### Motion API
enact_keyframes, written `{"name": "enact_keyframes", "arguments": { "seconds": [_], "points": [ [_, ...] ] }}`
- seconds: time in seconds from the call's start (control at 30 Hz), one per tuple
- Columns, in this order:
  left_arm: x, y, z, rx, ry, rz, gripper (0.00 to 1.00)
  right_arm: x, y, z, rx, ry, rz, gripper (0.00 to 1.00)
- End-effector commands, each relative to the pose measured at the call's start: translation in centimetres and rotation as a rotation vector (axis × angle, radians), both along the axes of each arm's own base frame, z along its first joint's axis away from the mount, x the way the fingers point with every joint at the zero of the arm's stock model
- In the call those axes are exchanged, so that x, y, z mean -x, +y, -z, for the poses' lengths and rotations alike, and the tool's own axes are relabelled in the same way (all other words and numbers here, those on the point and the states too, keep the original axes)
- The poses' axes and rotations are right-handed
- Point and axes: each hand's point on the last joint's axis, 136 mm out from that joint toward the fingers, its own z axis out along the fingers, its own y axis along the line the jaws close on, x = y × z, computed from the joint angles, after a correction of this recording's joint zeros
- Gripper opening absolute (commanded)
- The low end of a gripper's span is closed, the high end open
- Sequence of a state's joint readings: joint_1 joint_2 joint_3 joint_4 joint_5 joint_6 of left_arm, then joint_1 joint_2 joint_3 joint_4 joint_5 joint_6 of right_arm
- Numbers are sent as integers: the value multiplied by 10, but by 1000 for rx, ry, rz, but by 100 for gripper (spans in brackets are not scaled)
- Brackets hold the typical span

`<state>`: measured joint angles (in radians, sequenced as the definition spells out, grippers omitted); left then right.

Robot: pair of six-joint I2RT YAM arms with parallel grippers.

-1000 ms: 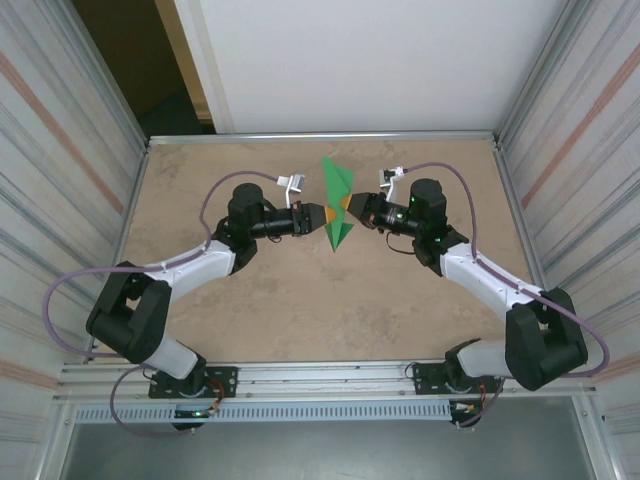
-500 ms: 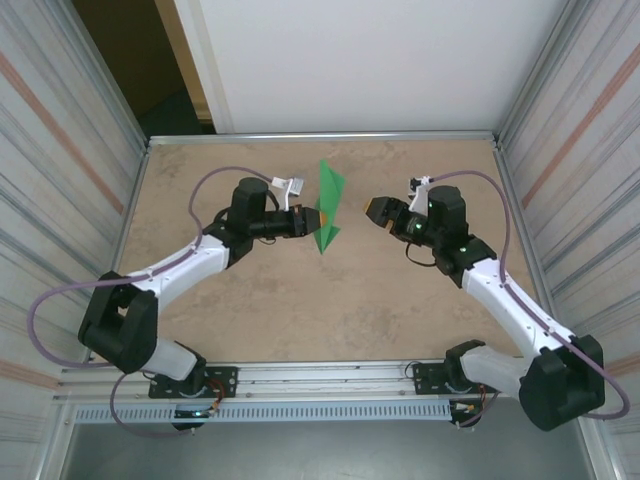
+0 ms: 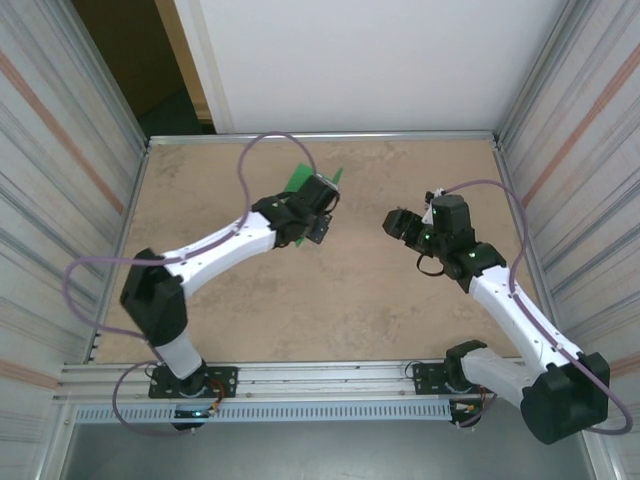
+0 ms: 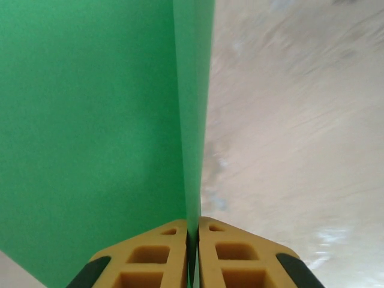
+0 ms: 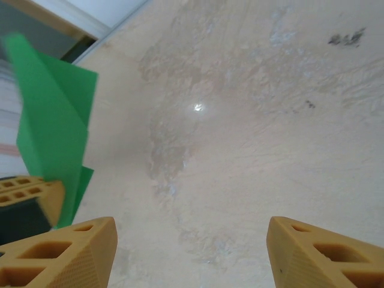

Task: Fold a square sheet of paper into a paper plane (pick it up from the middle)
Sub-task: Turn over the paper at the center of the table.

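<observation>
Mid-fold, I judge: the left pincer (image 4: 193, 231) pinches the creased green paper (image 4: 90, 120) over the worktop's (image 3: 300, 300) far middle, the right pincer (image 5: 192, 243) gapes empty well apart, so next the left must lower the paper to the table.

Top external view: green paper (image 3: 296, 180) mostly hidden behind the left arm's wrist (image 3: 318, 203); its folded shape cannot be determined.
Left wrist view: paper cut off by top and left edges; table (image 4: 300, 120) blurred.
Right wrist view: paper cut off at left edge; left gripper's fingertip (image 5: 43, 193) blurred.
</observation>
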<state>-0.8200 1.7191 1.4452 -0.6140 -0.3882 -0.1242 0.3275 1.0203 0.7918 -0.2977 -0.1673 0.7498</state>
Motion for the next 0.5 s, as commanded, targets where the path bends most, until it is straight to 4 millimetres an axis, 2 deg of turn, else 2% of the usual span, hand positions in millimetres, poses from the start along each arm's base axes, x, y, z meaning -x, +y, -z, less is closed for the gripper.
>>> {"name": "enact_keyframes", "arguments": {
  "seconds": [0.0,0.27,0.3,0.47],
  "points": [
    [-7,33,15,-366,-53,-33,12,6,-23,5,40,0,75,66],
    [-24,24,70,-690,-79,-15,12,11,-33,17,35,34,100,66],
    [-25,24,83,-732,-71,-10,11,12,-34,18,35,38,103,66],
    [-25,22,114,-809,-47,5,14,14,-37,25,34,54,115,66]
  ]
}}
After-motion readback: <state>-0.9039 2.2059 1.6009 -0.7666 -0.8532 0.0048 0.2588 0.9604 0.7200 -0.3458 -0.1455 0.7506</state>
